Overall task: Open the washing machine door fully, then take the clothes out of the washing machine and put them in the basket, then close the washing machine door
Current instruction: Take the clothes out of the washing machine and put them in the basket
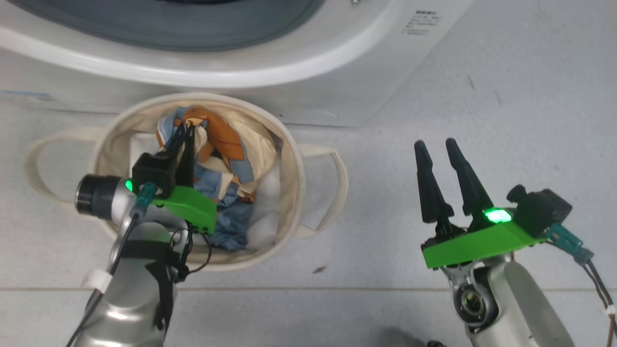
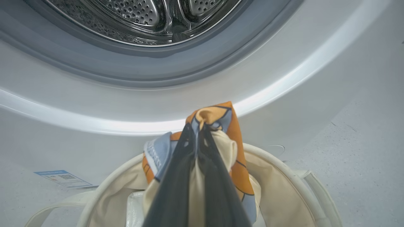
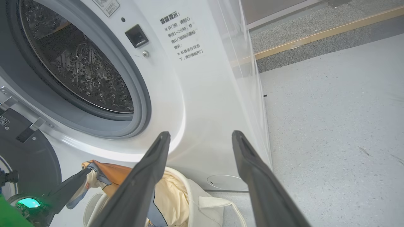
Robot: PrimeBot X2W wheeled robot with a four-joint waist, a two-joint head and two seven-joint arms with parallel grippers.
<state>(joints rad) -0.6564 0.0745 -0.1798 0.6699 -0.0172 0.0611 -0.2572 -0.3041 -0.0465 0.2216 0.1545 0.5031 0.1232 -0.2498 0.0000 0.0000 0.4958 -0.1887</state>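
I have my left gripper (image 1: 186, 129) pinched shut on a fold of the clothes (image 1: 226, 144) | clothes heaped in the basket (image 1: 296, 164) | basket just in front of the washing machine (image 1: 308, 67) | my right gripper (image 1: 435, 142) spread wide, empty, over the floor

On the white front of the washing machine (image 3: 202, 104), right of the drum mouth, a printed Chinese notice (image 3: 182, 34) is headed 温馨提示. Its lines read 开门前,请耐心等待1~2分钟 and end with 请勿强制开门. A sticker (image 3: 106, 5) above the notice, and a blue-topped label (image 2: 62, 178) with a square code low on the machine's front, carry print too small to read.
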